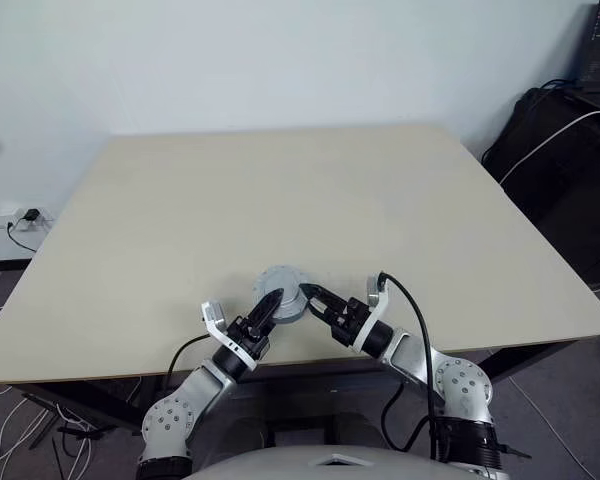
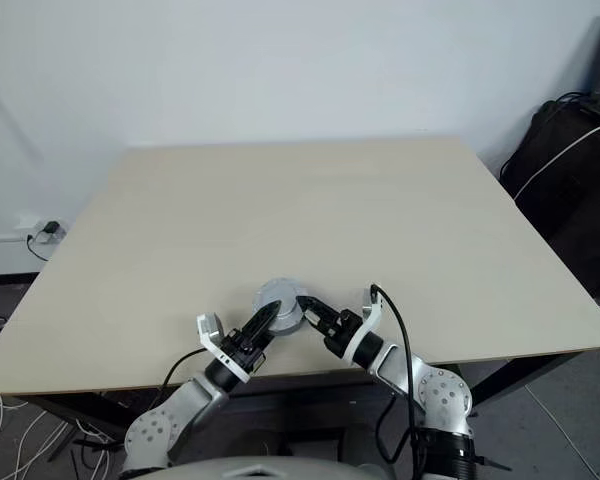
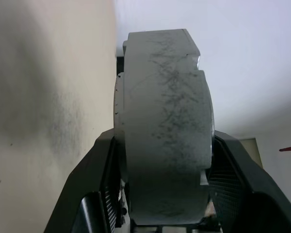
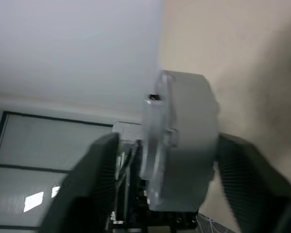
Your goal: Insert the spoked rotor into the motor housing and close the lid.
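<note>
Near edge of the pale beige wooden table (image 1: 310, 190), seen from above the arms: the round grey motor housing (image 1: 280, 293), a squat matte drum with the round matte-grey lid (image 2: 276, 293) already seated on top, is held above the tabletop just inside the near edge, directly between the two arms; the left gripper (image 1: 270, 306) reaches it from the near left, the right gripper (image 1: 311, 297) from the near right, both pointing inward and roughly level, so that the housing lies straight ahead of each tool and equally close to both.

Left wrist view: the two black fingers (image 3: 94, 194) of the left gripper stand on either side of the drum's height, one against the lid face and one toward the table side, pressed onto the scuffed grey wall; this gripper is closed on the housing.

Right wrist view: the right gripper's black fingers (image 4: 254, 174) also straddle the drum, but a gap shows on each side; its jaws are parted and hold nothing.

Judgement: rotor not visible, presumably enclosed; with the lid on, the task looks nearly complete; the coming move probably turns on drawing the right gripper straight back along its own line, clear of the drum's rim.
</note>
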Controlling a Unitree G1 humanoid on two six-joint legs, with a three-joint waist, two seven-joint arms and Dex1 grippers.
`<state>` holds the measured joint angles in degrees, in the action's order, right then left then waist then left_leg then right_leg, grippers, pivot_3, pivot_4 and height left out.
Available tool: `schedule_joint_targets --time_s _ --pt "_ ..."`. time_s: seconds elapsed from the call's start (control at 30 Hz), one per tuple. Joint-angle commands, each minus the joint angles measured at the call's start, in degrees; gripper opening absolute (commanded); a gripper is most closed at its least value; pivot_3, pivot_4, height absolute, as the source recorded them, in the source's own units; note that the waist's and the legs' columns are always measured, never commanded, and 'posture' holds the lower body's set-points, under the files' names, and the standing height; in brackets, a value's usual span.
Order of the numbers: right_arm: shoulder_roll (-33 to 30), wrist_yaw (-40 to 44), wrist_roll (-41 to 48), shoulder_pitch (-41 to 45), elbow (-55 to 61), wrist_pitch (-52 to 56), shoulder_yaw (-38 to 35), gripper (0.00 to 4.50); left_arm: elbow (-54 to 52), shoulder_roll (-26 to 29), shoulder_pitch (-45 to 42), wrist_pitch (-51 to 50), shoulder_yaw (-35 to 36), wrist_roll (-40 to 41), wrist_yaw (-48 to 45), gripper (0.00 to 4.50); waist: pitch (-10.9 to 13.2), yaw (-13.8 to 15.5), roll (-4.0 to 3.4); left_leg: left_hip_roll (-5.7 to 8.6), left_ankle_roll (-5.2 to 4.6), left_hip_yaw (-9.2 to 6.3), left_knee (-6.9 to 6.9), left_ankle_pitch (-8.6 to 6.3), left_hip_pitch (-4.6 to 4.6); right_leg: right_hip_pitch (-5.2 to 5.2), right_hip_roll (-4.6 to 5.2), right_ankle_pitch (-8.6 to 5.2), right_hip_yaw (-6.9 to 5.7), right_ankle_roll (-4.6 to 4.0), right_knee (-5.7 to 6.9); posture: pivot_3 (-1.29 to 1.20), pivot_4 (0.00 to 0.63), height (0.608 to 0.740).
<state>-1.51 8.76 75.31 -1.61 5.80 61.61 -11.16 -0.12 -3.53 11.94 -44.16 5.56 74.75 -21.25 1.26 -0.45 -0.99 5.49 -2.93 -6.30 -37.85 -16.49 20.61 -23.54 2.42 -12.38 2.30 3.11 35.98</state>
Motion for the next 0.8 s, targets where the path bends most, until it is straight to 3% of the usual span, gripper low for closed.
schedule_joint_targets --time_s 0.03,0.07,0.13,0.27,0.47,0.63,0.8 --pt "-0.8 1.2 1.3 -0.3 4.6 -0.5 0.3 4.26 -2.1 -4.2 -0.1 1.2 -0.5 0.2 -0.8 2.12 0.0 0.0 0.00 0.00 0.00 0.00 0.00 0.00 0.00 0.00 0.00 0.00 0.00 0.00 0.00 0.00 0.000 0.740" --pt "-1.7 1.6 0.3 -0.6 5.9 -0.7 0.8 4.48 -2.3 -4.3 -0.3 1.8 -0.1 0.0 -0.7 2.12 0.0 0.0 0.01 0.00 0.00 0.00 0.00 0.00 0.01 0.00 0.01 0.00 0.00 0.00 0.00 0.00 0.000 0.740" --pt "-3.4 2.6 -3.0 -1.2 9.0 -2.4 2.3 4.50 -2.6 -4.4 -1.0 3.2 0.5 -0.4 -0.5 2.12 0.0 0.1 0.01 0.00 0.00 0.00 0.00 0.00 0.01 0.00 0.02 0.00 0.00 0.00 -0.01 0.00 0.000 0.740" --pt "-6.5 8.3 -20.3 -3.9 16.3 -16.4 9.3 4.50 -1.7 -4.2 -3.9 6.6 1.8 -1.9 0.3 2.12 0.0 0.3 0.07 0.00 0.29 0.01 -0.02 -0.16 0.01 0.01 0.02 -0.02 -0.02 0.05 -0.02 0.00 0.000 0.740" --pt "-9.6 11.3 -47.0 -6.9 14.8 -40.0 20.1 4.50 4.2 -3.0 -10.5 10.5 4.6 -5.9 2.4 2.12 0.0 0.7 0.13 0.01 0.41 0.03 -0.12 -0.10 -0.01 0.02 -0.03 0.03 -0.03 0.13 -0.01 0.00 0.000 0.740" --pt "-9.9 10.2 -58.2 -7.9 8.7 -50.1 22.7 4.50 11.5 -2.9 -16.6 15.7 7.6 -11.1 2.7 2.12 0.0 1.2 0.40 0.03 0.65 0.08 -0.12 0.05 -0.04 0.00 -0.11 0.07 -0.04 0.10 0.01 0.00 0.000 0.740" --pt "-8.6 9.1 -63.0 -8.1 5.0 -54.5 22.7 4.50 19.2 -3.2 -23.6 19.4 10.7 -13.9 3.1 2.12 0.1 1.8 0.58 0.02 0.69 0.09 -0.13 0.07 -0.03 -0.01 -0.13 0.20 -0.02 -0.13 0.03 0.00 0.000 0.740"
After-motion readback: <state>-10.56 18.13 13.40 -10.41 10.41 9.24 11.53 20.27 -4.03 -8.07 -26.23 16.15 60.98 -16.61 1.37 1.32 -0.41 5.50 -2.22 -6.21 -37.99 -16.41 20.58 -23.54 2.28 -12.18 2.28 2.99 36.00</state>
